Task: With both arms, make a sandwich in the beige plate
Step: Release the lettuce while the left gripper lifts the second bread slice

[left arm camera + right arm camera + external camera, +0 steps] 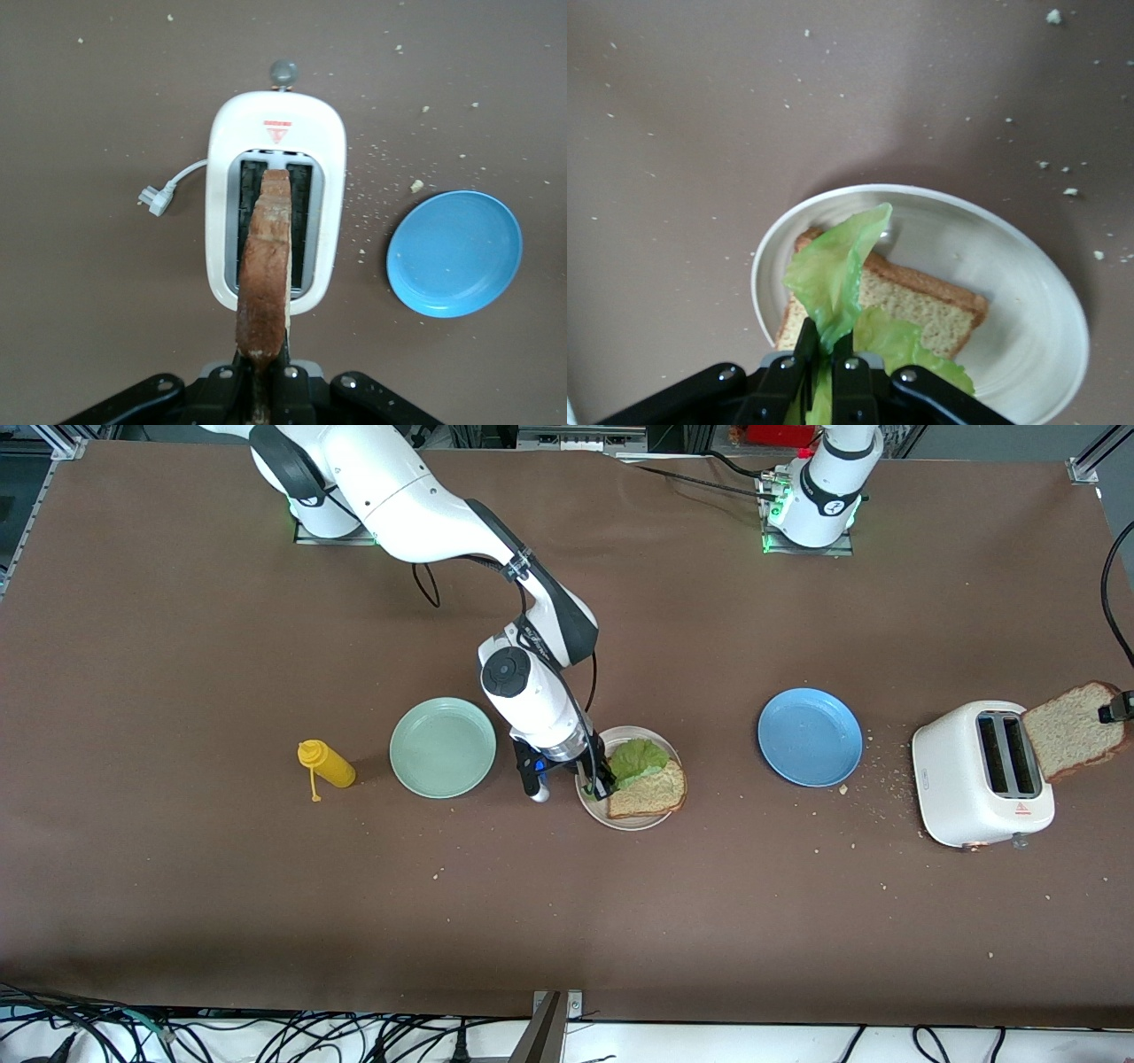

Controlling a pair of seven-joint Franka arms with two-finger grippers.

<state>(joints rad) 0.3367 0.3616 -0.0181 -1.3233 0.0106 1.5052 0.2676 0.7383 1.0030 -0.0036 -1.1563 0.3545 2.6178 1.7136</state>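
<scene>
I find the beige plate point(657, 816) near the middle of the table point(221, 886), between a mint-green plate point(443, 747) and a blue plate point(810, 736). On it lies one square slice of speckled wholegrain toast point(651, 790) with a darker crust. A ruffled green lettuce leaf point(638, 758) lies partly on that slice, on the edge farther from the front camera. In the right wrist view the leaf point(837, 279) stands up from the slice and is pinched at one end.

The right gripper point(604, 782) is low over the plate's rim, its fingers closed on the lettuce leaf.

The left gripper point(1113, 710) is in the air at the left arm's end of the table, over the white toaster point(966, 797). Its fingers are clamped on a second slice of toast point(1067, 731), held on edge above the slots; I see it crust-on in the left wrist view point(266, 274).

A yellow squeeze bottle point(328, 764) lies on its side beside the mint-green plate, toward the right arm's end.

The table has a brown covering, scattered with crumbs point(873, 779), thickest between the blue plate and the toaster. Black cables point(266, 1036) run along the table's edge nearest the front camera.
</scene>
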